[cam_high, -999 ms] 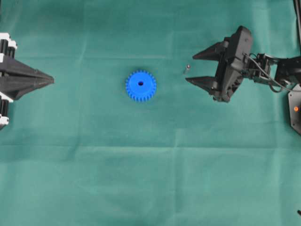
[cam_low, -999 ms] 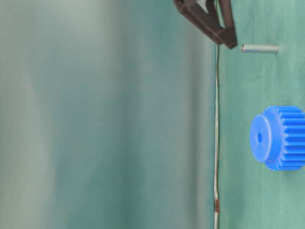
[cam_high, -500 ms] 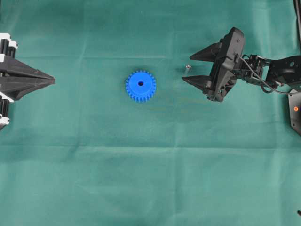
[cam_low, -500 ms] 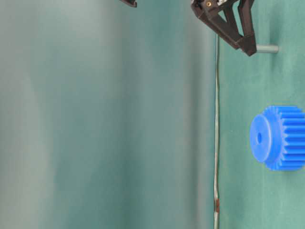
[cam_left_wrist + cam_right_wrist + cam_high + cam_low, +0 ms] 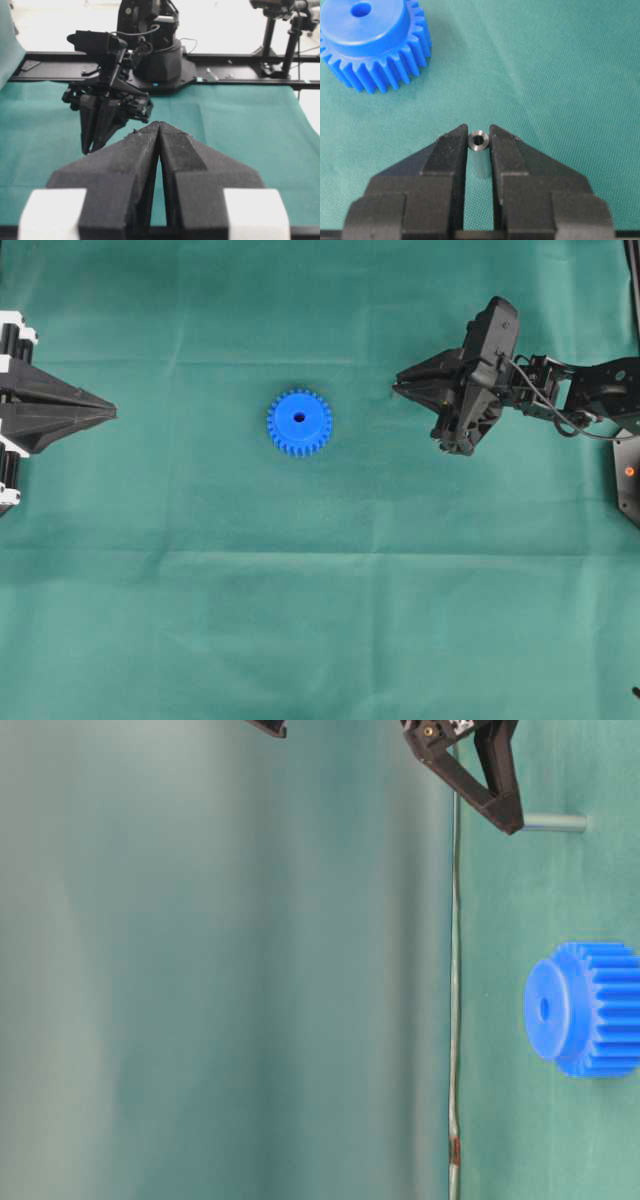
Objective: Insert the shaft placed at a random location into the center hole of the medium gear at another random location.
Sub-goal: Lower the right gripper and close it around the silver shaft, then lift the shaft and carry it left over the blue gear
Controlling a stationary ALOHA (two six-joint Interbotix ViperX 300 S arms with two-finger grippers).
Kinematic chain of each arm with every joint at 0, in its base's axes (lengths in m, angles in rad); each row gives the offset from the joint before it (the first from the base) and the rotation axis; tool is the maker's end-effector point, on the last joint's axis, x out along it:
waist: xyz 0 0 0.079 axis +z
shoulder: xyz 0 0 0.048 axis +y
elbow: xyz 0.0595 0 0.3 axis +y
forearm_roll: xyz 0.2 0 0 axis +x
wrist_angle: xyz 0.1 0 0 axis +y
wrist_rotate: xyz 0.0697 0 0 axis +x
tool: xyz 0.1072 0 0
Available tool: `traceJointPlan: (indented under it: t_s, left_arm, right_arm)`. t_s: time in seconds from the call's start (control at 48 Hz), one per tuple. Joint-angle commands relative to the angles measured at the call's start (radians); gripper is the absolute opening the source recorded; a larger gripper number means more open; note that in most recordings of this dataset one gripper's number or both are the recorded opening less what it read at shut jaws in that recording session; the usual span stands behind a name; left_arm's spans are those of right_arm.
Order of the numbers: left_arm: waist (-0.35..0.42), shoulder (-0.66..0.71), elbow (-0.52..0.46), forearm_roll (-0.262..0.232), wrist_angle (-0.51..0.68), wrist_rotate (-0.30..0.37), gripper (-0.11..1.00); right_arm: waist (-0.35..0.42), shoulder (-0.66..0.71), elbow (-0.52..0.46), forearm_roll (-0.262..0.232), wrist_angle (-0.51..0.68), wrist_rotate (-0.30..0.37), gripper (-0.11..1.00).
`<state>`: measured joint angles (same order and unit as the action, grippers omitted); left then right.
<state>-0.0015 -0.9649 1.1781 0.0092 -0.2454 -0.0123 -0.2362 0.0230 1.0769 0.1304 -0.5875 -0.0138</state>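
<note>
The blue medium gear lies flat mid-table, its center hole facing up; it also shows in the table-level view and the right wrist view. The thin silvery shaft stands upright on the cloth, right of the gear, with its lower part showing in the table-level view. My right gripper is shut on the shaft's upper end, both fingertips pressed against it; from overhead the fingers hide the shaft. My left gripper rests shut and empty at the table's left edge, far from the gear.
Green cloth covers the whole table. The right arm's base and a black rail run along the far edge in the left wrist view. A black part with an orange light sits at the right edge.
The right gripper came slightly left over the shaft, then its wide-open fingers closed onto it. The gear and left gripper have not moved.
</note>
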Motion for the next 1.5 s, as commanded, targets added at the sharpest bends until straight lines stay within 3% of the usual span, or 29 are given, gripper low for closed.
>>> traceJointPlan:
  t_s: [0.0,0.271,0.791,1.312,1.478]
  left_arm:
    - [0.003,0.009,-0.026,0.003,-0.003,0.002,0.0]
    - [0.003,0.009,-0.026,0.003,-0.003,0.0,0.0]
    - [0.003,0.003,-0.026,0.003,-0.002,0.0,0.0]
    - [0.003,0.002,-0.026,0.003,0.006,0.0,0.0]
    - [0.003,0.003,-0.026,0.003,0.006,0.0,0.0]
  right_arm:
    - [-0.002,-0.009,-0.012,0.002,0.005,-0.011,0.13]
    - [-0.003,-0.051,-0.029,0.003,0.026,-0.008,0.13]
    - [-0.003,-0.313,-0.126,-0.005,0.385,-0.029,0.13]
    - [0.0,-0.288,-0.143,-0.005,0.371,-0.031,0.13]
    - [0.034,-0.236,-0.193,-0.005,0.33,-0.029,0.13]
